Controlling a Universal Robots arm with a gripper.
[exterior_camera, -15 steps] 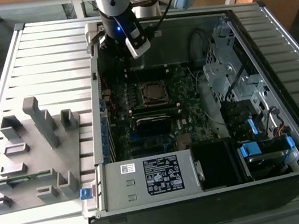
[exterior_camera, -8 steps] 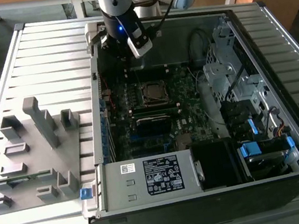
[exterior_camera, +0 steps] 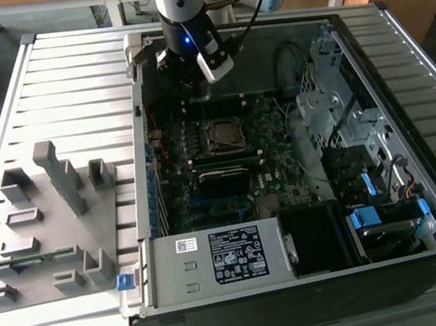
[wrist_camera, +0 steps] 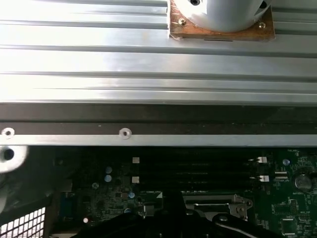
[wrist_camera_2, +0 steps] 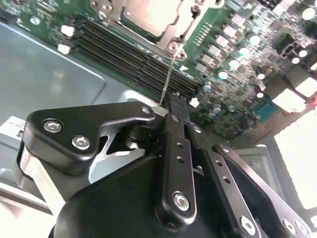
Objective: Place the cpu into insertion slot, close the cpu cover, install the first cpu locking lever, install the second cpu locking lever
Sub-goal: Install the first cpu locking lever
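Note:
The cpu shows its dull silver top in the insertion slot on the green motherboard. The silver cpu cover lies flat around it, and its frame also appears in the first wrist view. A thin wire locking lever rises from the socket's corner. Its free end reaches the side of my gripper's black fingertips, which are shut together. I cannot tell whether the wire is pinched or only touched. In the exterior view my gripper hangs just behind the socket, inside the open computer case.
Black memory slots run between my gripper and the socket. The case's metal wall is close behind. The power supply and drive cage fill the case's front and right. A grey fixture block sits on the slatted table at the exterior view's left.

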